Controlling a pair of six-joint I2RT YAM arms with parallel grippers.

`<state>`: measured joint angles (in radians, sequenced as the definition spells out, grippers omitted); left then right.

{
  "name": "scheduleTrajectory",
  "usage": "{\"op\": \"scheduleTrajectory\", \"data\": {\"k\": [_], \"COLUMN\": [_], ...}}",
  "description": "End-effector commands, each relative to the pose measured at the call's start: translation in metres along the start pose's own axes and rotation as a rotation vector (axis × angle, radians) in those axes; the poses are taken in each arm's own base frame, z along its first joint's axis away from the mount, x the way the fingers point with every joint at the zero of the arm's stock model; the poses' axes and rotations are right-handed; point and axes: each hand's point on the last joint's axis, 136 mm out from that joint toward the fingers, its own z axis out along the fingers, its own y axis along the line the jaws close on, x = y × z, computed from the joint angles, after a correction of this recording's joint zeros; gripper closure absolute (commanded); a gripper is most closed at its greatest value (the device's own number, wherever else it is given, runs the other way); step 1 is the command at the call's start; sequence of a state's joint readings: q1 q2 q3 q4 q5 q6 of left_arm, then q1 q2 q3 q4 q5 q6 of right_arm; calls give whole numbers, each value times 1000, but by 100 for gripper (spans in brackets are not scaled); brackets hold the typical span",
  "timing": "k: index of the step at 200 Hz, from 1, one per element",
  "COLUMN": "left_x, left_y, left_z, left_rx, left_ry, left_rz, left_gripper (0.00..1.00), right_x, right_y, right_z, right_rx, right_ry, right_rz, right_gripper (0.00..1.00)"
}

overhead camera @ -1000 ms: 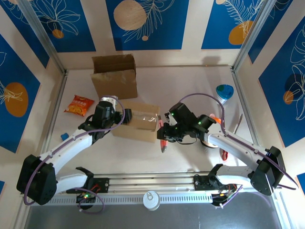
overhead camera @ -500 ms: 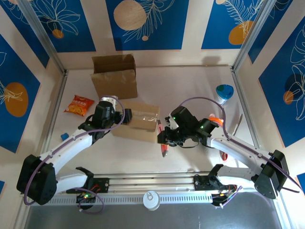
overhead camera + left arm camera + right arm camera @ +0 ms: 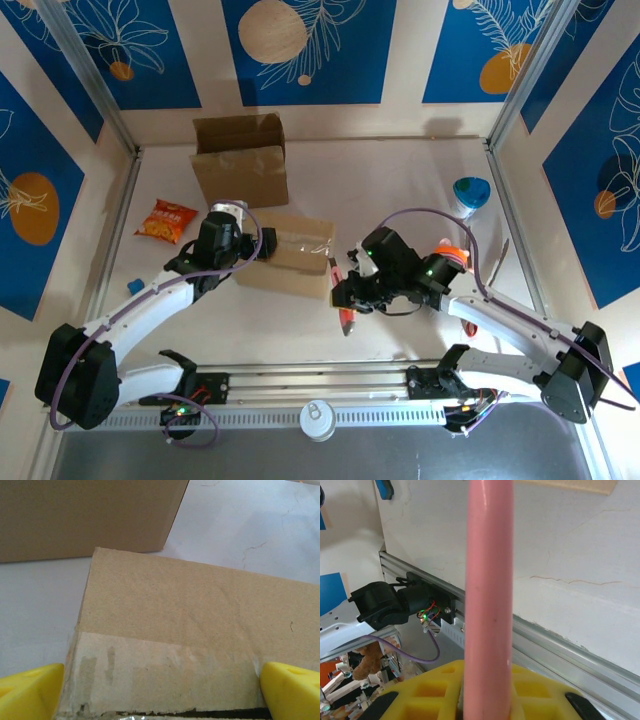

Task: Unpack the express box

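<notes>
The express box (image 3: 293,256), a small taped cardboard carton, is lying flat near the middle of the worktop (image 3: 400,185), between the two arms. A larger brown carton (image 3: 240,160) is standing behind it, toward the far wall, apart from it.

The left pincer (image 3: 262,247) is sitting at the left end of the express box, released and spread wide. In the left wrist view its yellow fingertips (image 3: 292,690) are flanking the taped flap of the box (image 3: 200,620), one on each side; whether they are touching the cardboard cannot be told.

The right pincer (image 3: 352,293) is hanging just beside the right end of the box, clenched and grasping a pink rod-shaped tool (image 3: 342,300). In the right wrist view the tool (image 3: 489,580) is running straight out from between the yellow fingers (image 3: 540,695). From above, its far end is lying close to the box's right edge; contact cannot be confirmed.

An orange snack packet (image 3: 166,220) is lying at the left of the worktop, and a blue bowl (image 3: 471,192) at the right.
</notes>
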<state>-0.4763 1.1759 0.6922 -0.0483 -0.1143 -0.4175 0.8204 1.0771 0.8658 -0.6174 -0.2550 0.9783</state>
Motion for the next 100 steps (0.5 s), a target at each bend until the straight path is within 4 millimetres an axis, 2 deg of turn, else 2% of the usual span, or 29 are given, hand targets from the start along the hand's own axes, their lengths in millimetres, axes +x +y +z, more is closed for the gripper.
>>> {"op": "scheduleTrajectory", "data": {"k": [1, 30, 56, 72, 100], "left_x": [63, 53, 37, 26, 5], "left_y": [31, 27, 23, 20, 14], "left_z": [7, 4, 1, -2, -8], "left_rx": [-121, -115, -112, -111, -106], "left_ry": [212, 195, 172, 156, 123], "left_rz": [30, 43, 63, 76, 92], "left_gripper": [2, 2, 1, 0, 0], "right_x": [4, -23, -67, -96, -146], "right_y": [-4, -21, -43, -63, -106], "right_z": [-10, -32, -48, -48, -36], "right_rx": [12, 66, 93, 108, 157], "right_ry": [2, -95, -204, -247, -318], "right_rz": [-6, 3, 11, 29, 96], "right_gripper": [100, 100, 100, 100, 100]}}
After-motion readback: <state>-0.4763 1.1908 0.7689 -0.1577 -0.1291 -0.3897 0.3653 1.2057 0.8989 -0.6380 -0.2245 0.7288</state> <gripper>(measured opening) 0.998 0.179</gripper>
